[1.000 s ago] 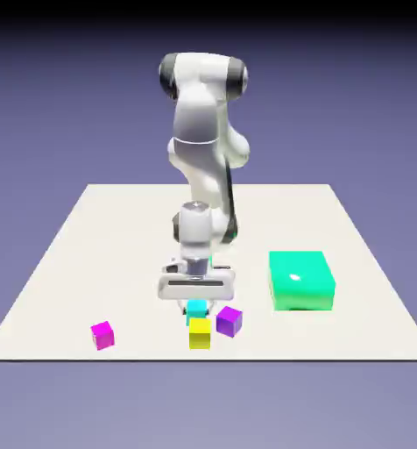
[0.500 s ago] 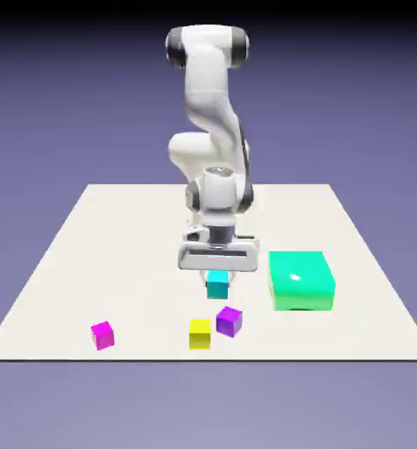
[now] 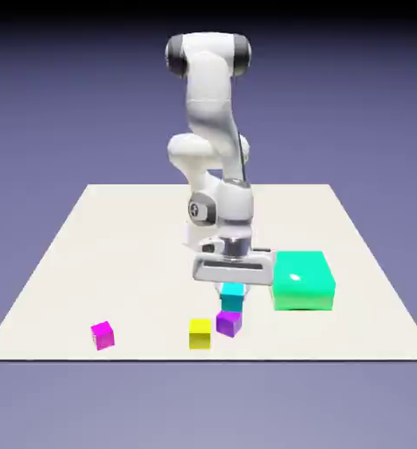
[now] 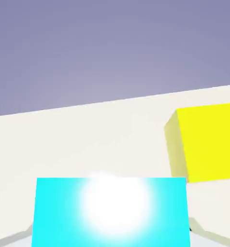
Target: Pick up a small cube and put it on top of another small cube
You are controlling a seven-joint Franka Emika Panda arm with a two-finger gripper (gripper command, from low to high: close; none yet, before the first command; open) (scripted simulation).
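Just above the purple cube (image 3: 229, 324), the hand (image 3: 232, 289) is clamped on the cyan cube (image 3: 232, 298); transport nearly done, next needs centring, lowering, release.

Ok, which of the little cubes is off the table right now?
The cyan cube, shut in the gripper just above the purple cube. The purple, yellow and magenta cubes all rest on the table.

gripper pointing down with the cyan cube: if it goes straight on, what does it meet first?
Most likely the purple cube. The gripper is shut on the cyan cube, which hangs about over it in the exterior view. Depth from one angle is unsure; the hand view shows only the yellow cube beyond.
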